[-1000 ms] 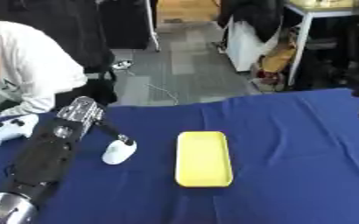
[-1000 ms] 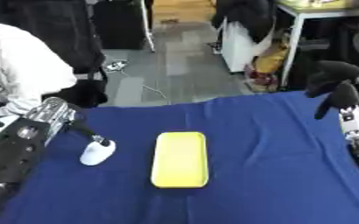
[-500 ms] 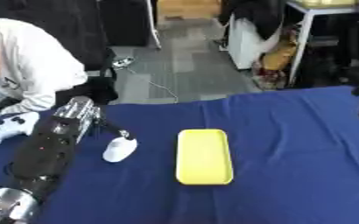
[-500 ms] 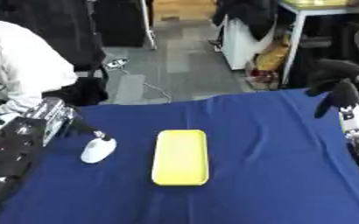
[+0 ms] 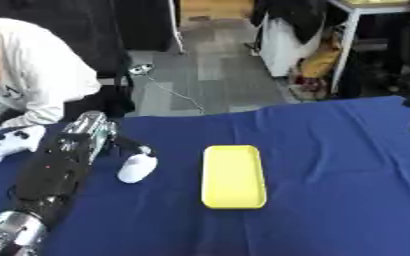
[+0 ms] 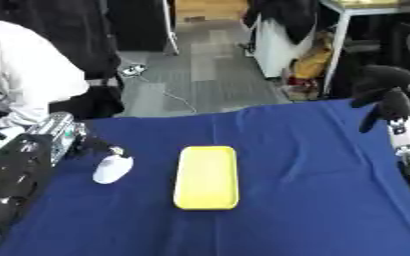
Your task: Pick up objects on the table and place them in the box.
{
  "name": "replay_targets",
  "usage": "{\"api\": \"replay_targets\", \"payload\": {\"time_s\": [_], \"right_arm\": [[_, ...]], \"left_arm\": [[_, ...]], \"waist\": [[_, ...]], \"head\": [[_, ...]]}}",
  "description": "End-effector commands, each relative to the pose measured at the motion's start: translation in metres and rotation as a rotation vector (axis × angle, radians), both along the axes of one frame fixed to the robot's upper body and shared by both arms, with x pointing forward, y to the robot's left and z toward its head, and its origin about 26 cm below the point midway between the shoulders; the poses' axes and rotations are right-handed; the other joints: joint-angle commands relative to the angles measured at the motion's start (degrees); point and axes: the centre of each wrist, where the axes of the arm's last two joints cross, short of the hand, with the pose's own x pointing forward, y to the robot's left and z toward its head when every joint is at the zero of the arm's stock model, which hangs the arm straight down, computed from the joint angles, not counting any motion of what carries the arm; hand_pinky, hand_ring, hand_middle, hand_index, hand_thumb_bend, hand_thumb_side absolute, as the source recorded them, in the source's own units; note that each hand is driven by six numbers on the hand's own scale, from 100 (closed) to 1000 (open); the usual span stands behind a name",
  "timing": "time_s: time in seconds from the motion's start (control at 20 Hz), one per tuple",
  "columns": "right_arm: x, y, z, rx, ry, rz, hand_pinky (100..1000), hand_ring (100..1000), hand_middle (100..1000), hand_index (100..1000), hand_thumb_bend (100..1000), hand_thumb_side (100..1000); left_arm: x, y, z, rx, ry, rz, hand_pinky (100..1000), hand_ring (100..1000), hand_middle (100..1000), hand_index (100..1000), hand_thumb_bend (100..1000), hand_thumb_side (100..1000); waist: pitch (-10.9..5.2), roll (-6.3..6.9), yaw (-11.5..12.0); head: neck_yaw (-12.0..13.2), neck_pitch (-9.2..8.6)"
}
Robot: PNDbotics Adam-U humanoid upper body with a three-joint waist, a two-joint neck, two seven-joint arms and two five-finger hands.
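A flat yellow rectangular box lies in the middle of the blue tablecloth. Left of it rests a small white rounded object. My left arm comes up from the lower left corner, and my left hand sits just left of the white object, a dark finger reaching out to its top end. A white game controller lies at the table's left edge. My right hand hangs above the table's right edge with its fingers relaxed and nothing in it.
A person in a white top sits at the far left, close to the controller. Beyond the table's far edge are grey floor, a cable, dark bags and a white table leg. Blue cloth stretches right of the yellow box.
My left hand has drawn slightly nearer to the white object. The whole picture has shifted a little. The right hand has stayed where it was.
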Motion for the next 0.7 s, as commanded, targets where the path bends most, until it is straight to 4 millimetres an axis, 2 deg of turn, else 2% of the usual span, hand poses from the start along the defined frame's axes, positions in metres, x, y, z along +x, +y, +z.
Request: {"api": "replay_targets", "payload": {"time_s": [0.05,0.4,0.7], "right_arm": [[-0.0015,0.0014,0.0093,0.0,-0.033,0.011,370,587,642,826,100,873],[-0.0011,0.003,0.011,0.005,-0.039,0.018,371,587,643,826,100,872],[-0.0008,0.0043,0.0122,0.008,-0.043,0.025,371,587,643,826,100,872]], "left_arm": [[0.005,-0.0007,0.0196,0.01,-0.033,0.0,499,206,211,788,657,1000],[0.0046,-0.0027,0.0141,0.02,-0.009,-0.001,505,207,206,789,687,1000],[0.0046,-0.0058,0.0107,0.06,0.015,-0.015,526,218,214,790,715,952]], "waist": [[-0.54,-0.1,-0.2],[-0.41,-0.05,-0.6],[-0.26,0.01,-1.0]], "head": [[0.5,-0.03],[0.7,0.07],[1.1,0.23]]}}
